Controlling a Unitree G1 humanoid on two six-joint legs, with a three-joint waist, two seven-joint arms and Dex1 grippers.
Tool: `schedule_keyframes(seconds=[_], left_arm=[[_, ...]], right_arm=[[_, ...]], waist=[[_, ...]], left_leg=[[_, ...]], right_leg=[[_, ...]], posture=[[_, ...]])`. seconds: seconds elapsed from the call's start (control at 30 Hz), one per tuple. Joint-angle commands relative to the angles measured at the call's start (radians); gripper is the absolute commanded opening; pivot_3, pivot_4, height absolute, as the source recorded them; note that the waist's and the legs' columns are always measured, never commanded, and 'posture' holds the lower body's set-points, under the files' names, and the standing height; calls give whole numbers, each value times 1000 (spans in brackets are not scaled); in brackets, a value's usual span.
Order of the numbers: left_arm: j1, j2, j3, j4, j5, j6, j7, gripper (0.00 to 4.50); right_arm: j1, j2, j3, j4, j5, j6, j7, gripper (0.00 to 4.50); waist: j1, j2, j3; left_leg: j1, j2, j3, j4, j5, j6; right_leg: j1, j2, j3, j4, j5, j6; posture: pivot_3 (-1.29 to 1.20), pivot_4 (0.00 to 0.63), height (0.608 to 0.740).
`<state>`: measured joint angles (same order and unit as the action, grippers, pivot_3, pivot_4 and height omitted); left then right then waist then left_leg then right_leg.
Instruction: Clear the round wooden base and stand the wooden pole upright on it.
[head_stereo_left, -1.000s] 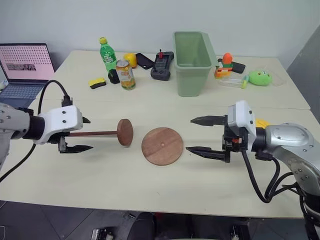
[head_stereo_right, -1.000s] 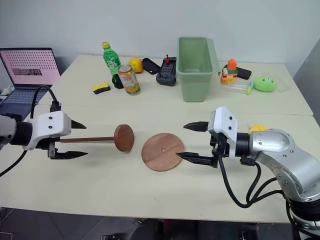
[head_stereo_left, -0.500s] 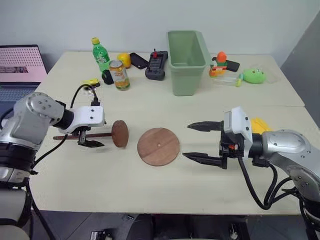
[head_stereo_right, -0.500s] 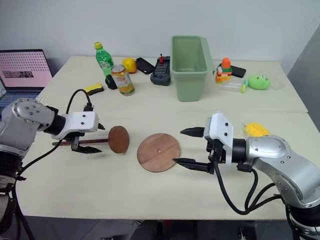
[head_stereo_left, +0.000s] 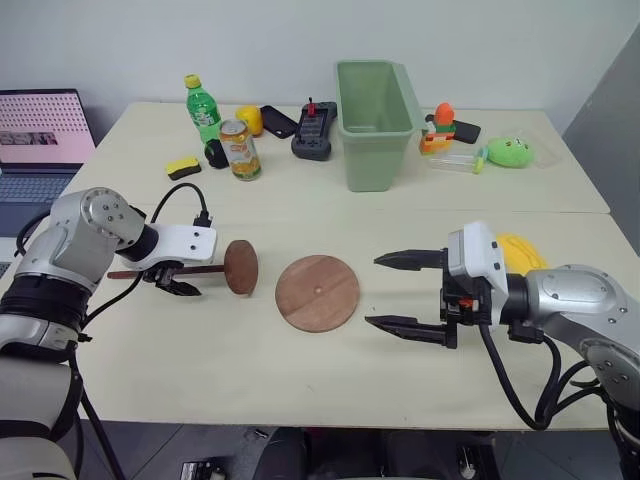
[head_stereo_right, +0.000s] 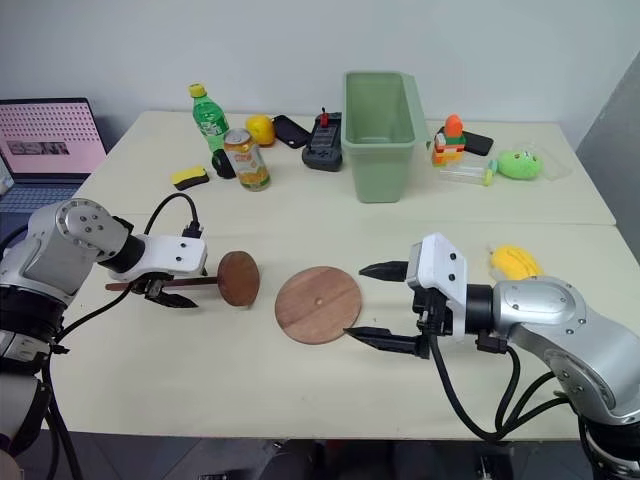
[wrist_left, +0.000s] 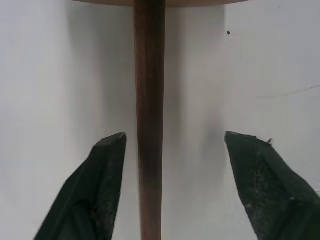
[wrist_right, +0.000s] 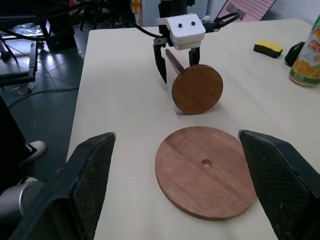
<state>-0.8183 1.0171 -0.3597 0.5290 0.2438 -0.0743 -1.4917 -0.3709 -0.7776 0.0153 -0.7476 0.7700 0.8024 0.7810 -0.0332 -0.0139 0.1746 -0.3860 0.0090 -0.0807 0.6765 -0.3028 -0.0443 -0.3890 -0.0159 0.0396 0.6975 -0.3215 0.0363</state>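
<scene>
The round wooden base (head_stereo_left: 318, 292) lies flat and bare in the middle of the table, its small centre hole showing. To its left the wooden pole (head_stereo_left: 195, 270) lies on its side, its end disc (head_stereo_left: 240, 267) on edge facing the base. My left gripper (head_stereo_left: 175, 281) points down over the rod (wrist_left: 149, 125). It is open, with one finger on each side of the rod; one finger (wrist_left: 107, 150) is close to it, the other stands well off. My right gripper (head_stereo_left: 375, 291) hovers open just right of the base, holding nothing.
A green bin (head_stereo_left: 372, 110) stands at the back centre. A green bottle (head_stereo_left: 203, 108), a can (head_stereo_left: 240, 150), a yellow sponge (head_stereo_left: 182, 166) and a black device (head_stereo_left: 313, 130) stand back left, and toys (head_stereo_left: 510, 152) back right. A laptop (head_stereo_left: 40, 130) is at far left. A yellow object (head_stereo_left: 522, 250) lies by my right arm.
My left gripper has tipped downward and sunk over the rod, and its fingers have narrowed around it. The pole and the base lie as before. The right gripper has shifted a little.
</scene>
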Motion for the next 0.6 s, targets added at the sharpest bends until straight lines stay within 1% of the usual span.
schedule_keyframes(seconds=[0.03,0.07,0.2,0.27,0.33,0.43,0.53,0.6], left_arm=[[-6,6,21,-1,9,1,10,2210],[-6,6,21,-1,9,2,11,1928],[-9,-1,25,3,11,7,26,1145],[-10,0,30,0,5,17,22,654],[-13,1,38,-3,-6,31,15,297],[-32,6,66,-7,-35,59,5,244],[-68,-1,118,-18,-93,131,-2,244],[-105,-32,196,-46,-192,257,5,244]], right_arm=[[-5,-11,-23,-28,20,-10,1,4125],[-5,-12,-22,-27,19,-10,2,4125],[-10,-14,-16,-20,13,-14,11,4125],[-14,-17,-15,-12,11,-16,17,4125],[-15,-21,-16,-9,10,-16,22,4125],[-18,-28,-20,-5,12,-14,29,4125],[-19,-40,-30,-3,19,-10,37,4125],[-9,-57,-45,-9,30,-6,43,4125]], waist=[[0,0,0],[0,0,0],[0,0,0],[0,0,0],[0,0,0],[0,0,0],[0,-1,1],[1,-2,1]], left_leg=[[0,0,0,0,0,0],[0,0,0,0,0,0],[0,0,0,0,0,0],[0,0,0,0,0,0],[0,0,0,0,0,0],[0,0,0,0,0,0],[0,0,0,0,0,0],[0,0,-1,1,0,0]], right_leg=[[0,0,0,0,0,0],[0,0,0,0,0,0],[0,0,0,0,0,0],[0,0,0,0,0,0],[0,0,0,0,0,0],[0,0,0,0,0,0],[0,0,0,0,0,0],[0,0,-1,0,0,0]], posture=[[0,150,740],[0,150,740],[0,150,740],[0,150,740],[0,150,740],[0,150,740],[0,150,740],[0,150,740]])
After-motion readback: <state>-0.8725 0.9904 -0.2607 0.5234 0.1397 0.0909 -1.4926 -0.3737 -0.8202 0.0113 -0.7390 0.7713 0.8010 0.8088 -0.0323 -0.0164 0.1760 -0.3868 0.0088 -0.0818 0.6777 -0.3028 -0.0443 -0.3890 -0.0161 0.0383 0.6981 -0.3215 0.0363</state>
